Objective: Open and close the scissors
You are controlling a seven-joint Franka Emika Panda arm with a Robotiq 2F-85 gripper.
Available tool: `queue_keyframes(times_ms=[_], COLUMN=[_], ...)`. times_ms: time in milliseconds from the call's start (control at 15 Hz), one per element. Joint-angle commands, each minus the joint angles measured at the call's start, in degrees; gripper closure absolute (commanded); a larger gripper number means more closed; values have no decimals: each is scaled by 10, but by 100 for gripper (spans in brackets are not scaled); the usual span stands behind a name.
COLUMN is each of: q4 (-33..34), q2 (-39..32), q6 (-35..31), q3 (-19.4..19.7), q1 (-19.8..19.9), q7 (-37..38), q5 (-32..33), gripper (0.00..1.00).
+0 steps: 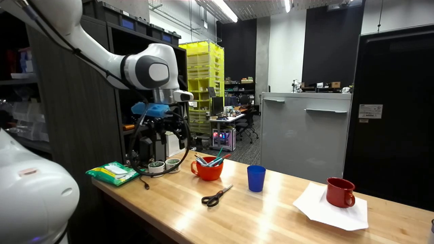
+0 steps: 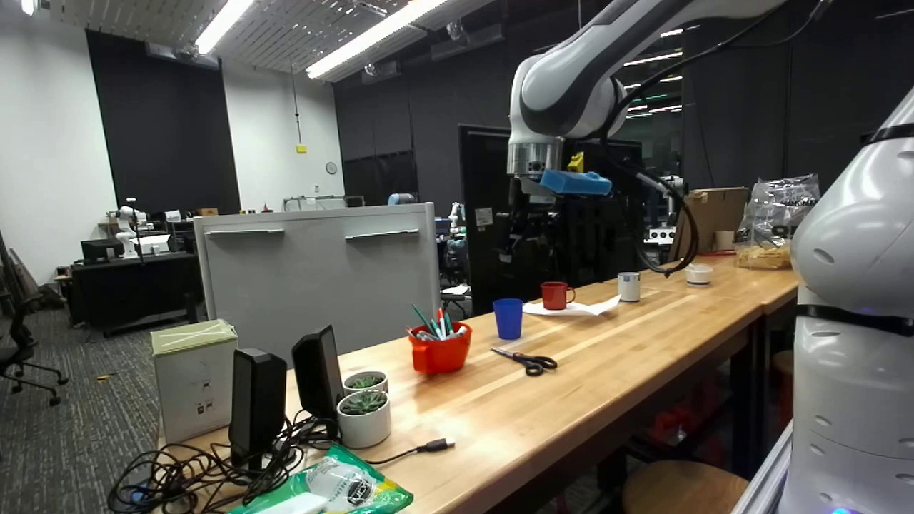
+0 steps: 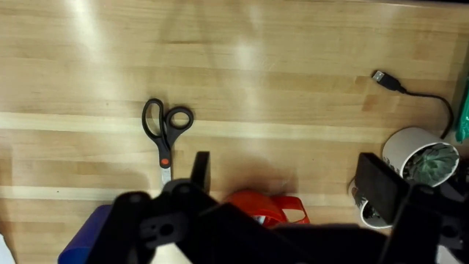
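Observation:
The scissors [image 3: 165, 148] have black loop handles, an orange pivot dot and thin metal blades. They lie flat on the wooden table, and the blades look together. In the wrist view the blade tips are hidden behind my gripper. The scissors also show in both exterior views [image 1: 219, 194] [image 2: 525, 358]. My gripper [image 3: 287, 170] is open and empty, with its fingers wide apart. It is raised well above the table. In the wrist view the scissors lie to the left of the fingers, outside the gap between them.
An orange mug [image 1: 209, 173] with pens and a blue cup [image 1: 256, 178] stand near the scissors. A red mug [image 1: 340, 192] sits on white paper [image 1: 325, 215]. Two small plant pots [image 2: 365, 421], black speakers [image 2: 318, 371], a cable plug [image 2: 435, 445] and a green packet [image 1: 115, 173] are at one end.

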State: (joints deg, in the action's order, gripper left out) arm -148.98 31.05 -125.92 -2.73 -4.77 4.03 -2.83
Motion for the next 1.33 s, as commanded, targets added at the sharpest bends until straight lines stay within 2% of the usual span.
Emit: queue_keyframes(times_ms=[0, 67, 667, 1267], q4=[45, 18, 41, 59], q2=[-37, -17, -56, -175], q6=[12, 2, 10, -4], q3=[23, 13, 19, 27], q1=[-7, 3, 3, 58], q7=[-65, -40, -58, -69], q5=[-14, -3, -2, 110], gripper=[0, 0, 0, 0])
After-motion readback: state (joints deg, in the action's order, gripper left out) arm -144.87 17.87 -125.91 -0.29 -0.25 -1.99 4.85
